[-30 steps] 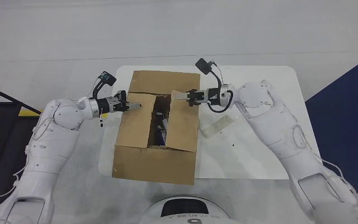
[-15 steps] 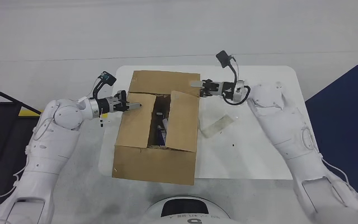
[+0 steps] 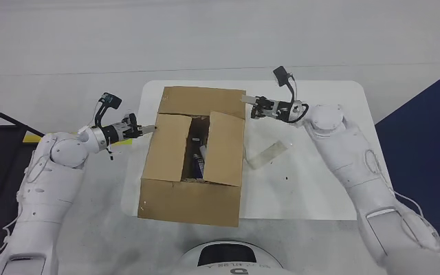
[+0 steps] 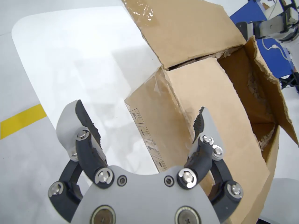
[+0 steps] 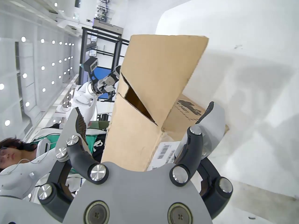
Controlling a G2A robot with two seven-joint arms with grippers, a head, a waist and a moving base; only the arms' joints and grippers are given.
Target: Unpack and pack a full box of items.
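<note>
A brown cardboard box (image 3: 192,165) stands on the white table (image 3: 323,185). Its left flap (image 3: 167,148) and right flap (image 3: 225,148) lean over the opening, and dark bottles (image 3: 198,157) show in the gap between them. My left gripper (image 3: 146,128) is open just off the box's left edge, with the box (image 4: 210,89) ahead of its spread fingers (image 4: 202,120). At the box's far right corner my right gripper (image 3: 247,101) is open. In the right wrist view the right gripper (image 5: 144,110) has the box's flap edge (image 5: 154,71) between its spread fingers, untouched.
A clear flat packet (image 3: 269,154) lies on the table right of the box. The box's far flap (image 3: 203,100) and near flap (image 3: 189,203) fold outward, the near one past the table's front edge. Bare tabletop lies to the right.
My left gripper has drawn back to the left, off the left flap. My right gripper has left the right flap and moved out to the box's far right corner.
</note>
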